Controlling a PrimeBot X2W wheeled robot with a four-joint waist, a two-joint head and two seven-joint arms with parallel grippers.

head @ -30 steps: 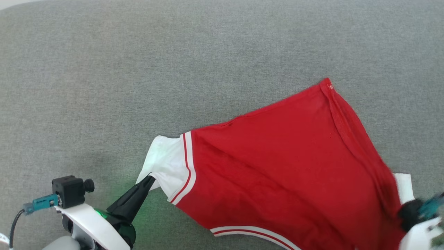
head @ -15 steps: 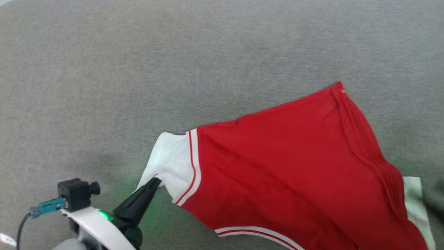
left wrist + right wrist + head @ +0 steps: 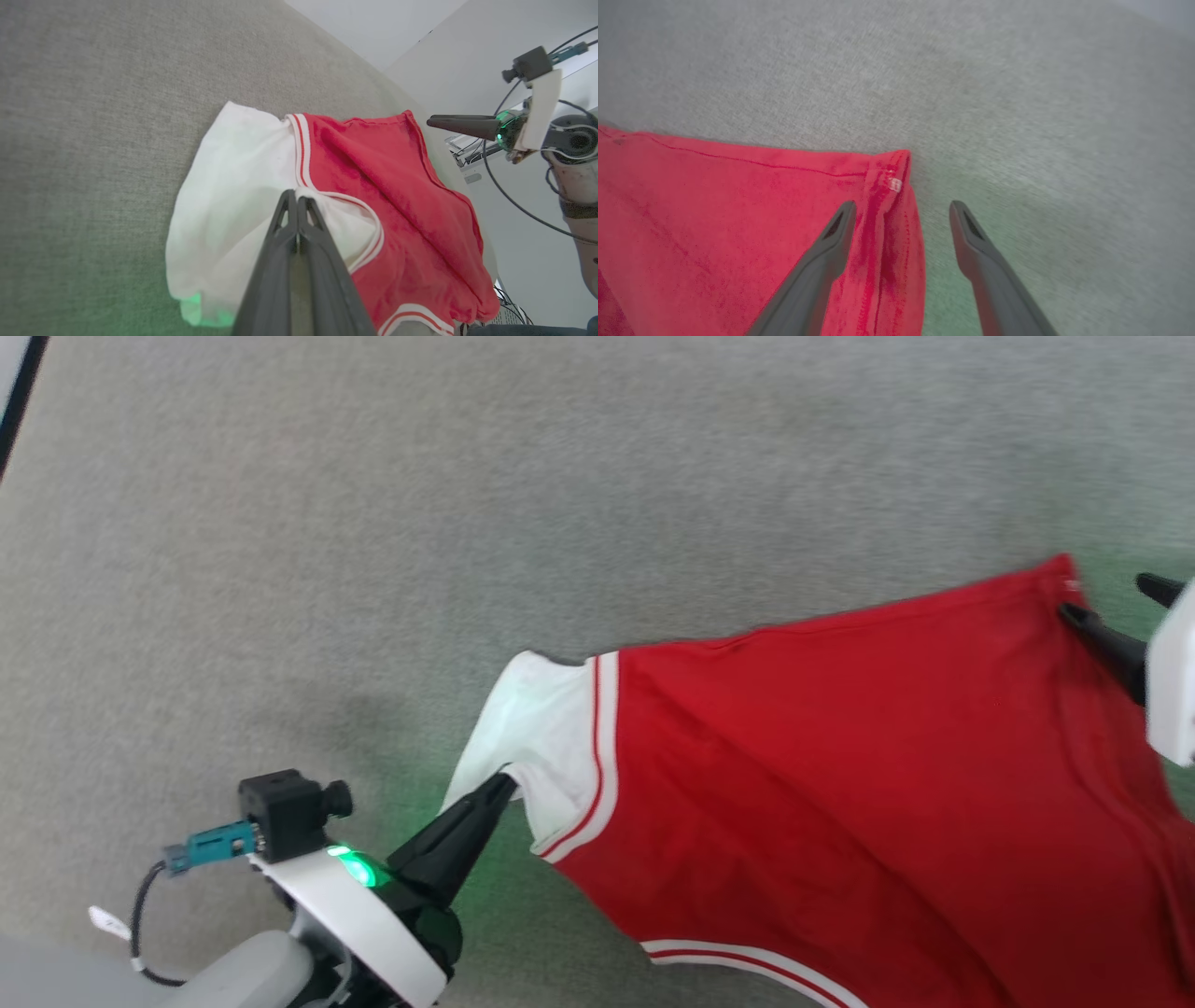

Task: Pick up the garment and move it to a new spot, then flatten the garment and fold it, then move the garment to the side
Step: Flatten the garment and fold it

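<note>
Grey counter (image 3: 373,523), with the shirt (image 3: 840,784) spread over its 4 o'clock part, long axis roughly 9-to-3. At the 9 end the left claw (image 3: 499,784) is pinched tight on the white sleeve (image 3: 541,728). The right claw (image 3: 902,204) gapes wide, with the hem corner (image 3: 896,163) just ahead at 12, so it's nearer.

Grey fabric surface (image 3: 467,523) (red garment (image 3: 840,756) atop)

no text is legible; the small white tag (image 3: 894,185) on the garment (image 3: 738,224) hem is too blurred
</note>
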